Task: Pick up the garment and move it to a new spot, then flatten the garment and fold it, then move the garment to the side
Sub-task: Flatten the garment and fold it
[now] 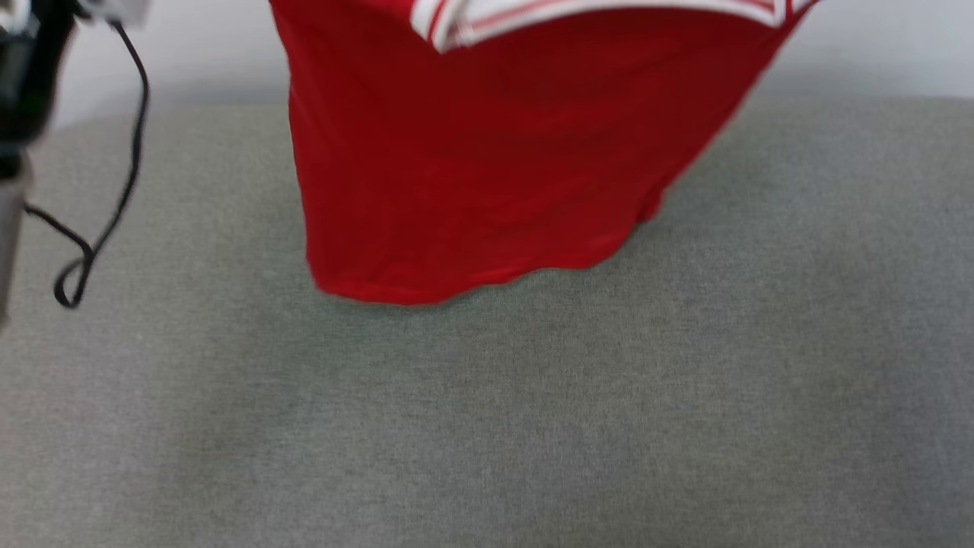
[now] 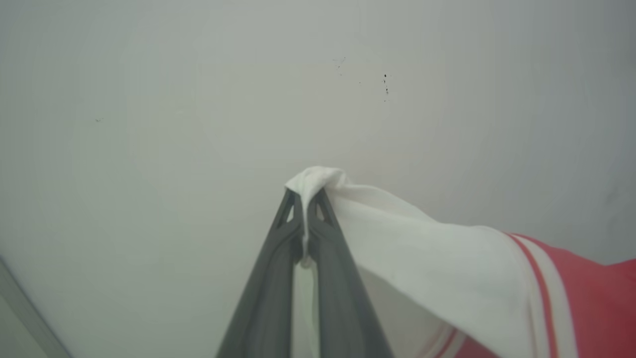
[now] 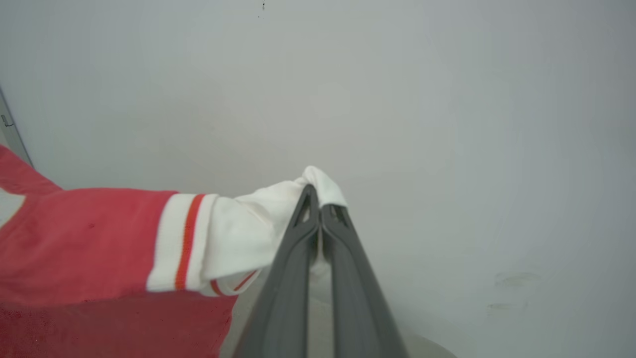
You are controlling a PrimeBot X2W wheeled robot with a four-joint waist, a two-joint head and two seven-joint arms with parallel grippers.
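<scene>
The garment [image 1: 472, 160] is a red T-shirt with white, red-striped sleeve trim. It hangs in the air above the grey fabric surface [image 1: 533, 418], plain red side toward the head camera, its bottom hem just over the surface. In the left wrist view my left gripper [image 2: 304, 199] is shut on white sleeve cloth of the garment [image 2: 447, 268], which drapes off to the right. My right gripper [image 3: 318, 196] is likewise shut on a white sleeve end of the garment [image 3: 99, 238], whose red body hangs to the left.
A black cable [image 1: 114, 190] loops down at the left edge of the head view beside dark arm hardware [image 1: 27, 68]. A pale wall [image 2: 198, 99] stands behind both grippers. The grey surface stretches wide in front of the shirt.
</scene>
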